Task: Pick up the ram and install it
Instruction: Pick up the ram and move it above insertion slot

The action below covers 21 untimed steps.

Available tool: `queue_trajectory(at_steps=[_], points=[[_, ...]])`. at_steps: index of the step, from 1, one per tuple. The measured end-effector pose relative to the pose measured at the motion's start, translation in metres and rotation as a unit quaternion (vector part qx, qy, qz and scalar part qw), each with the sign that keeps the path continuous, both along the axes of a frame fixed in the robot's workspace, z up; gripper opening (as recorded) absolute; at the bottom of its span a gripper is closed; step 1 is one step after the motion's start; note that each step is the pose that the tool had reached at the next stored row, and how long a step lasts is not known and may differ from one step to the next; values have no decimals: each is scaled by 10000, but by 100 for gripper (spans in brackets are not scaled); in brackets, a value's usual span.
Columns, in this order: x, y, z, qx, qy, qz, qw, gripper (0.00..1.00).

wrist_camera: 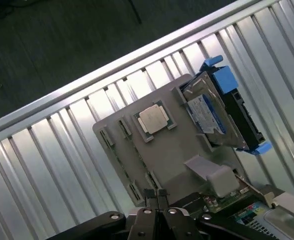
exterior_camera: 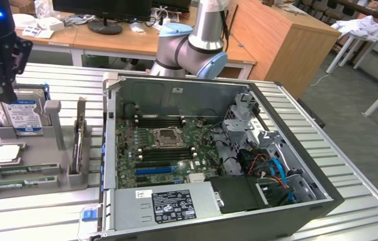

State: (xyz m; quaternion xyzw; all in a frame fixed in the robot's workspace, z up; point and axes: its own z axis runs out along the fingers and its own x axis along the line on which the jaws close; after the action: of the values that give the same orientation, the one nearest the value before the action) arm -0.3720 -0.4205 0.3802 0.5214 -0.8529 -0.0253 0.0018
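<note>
**Exterior view: pincer shut over the tray, ram not yet picked**

Step in hand, my read: approach for the pick. The ram (exterior_camera: 24, 172) lies flat along the grey tray (exterior_camera: 41, 159) edge nearest the camera. A second stick (exterior_camera: 8, 185) lies just beside it, further out.

To do it well:
- Spread the fingers before going down.
- Square them across the stick's thin width.
- Take it near mid-length so it can't tilt.
- Lift straight out of the tray groove.
- Keep off the hard drive (exterior_camera: 24, 113), which stands upright at the tray's far end.
- Keep off the CPU (exterior_camera: 6, 153), which lies on the tray between drive and ram.

The open PC case (exterior_camera: 175, 85) sits just beside the tray, on the exterior view's right. Black memory slots (exterior_camera: 158, 120) show on its board, and I can't tell if any is filled.

Pincer (exterior_camera: 6, 94): fingers pressed together, nothing clamped, touching nothing. It hangs above the tray's far end by the drive's top, well apart from the ram. In the wrist view the fingertips (wrist_camera: 149, 199) meet above the tray (wrist_camera: 171, 155), with the CPU (wrist_camera: 154, 120) and hard drive (wrist_camera: 206, 112) on the tray below.
</note>
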Motion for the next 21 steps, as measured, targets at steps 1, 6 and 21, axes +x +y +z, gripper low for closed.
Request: queue_trajectory(at_steps=[1,6,21], points=[[0,0,-1,0,0,93,10000,11],[0,0,-4,0,0,548,9985,11],[0,0,-7,0,0,1317,9913,11]])
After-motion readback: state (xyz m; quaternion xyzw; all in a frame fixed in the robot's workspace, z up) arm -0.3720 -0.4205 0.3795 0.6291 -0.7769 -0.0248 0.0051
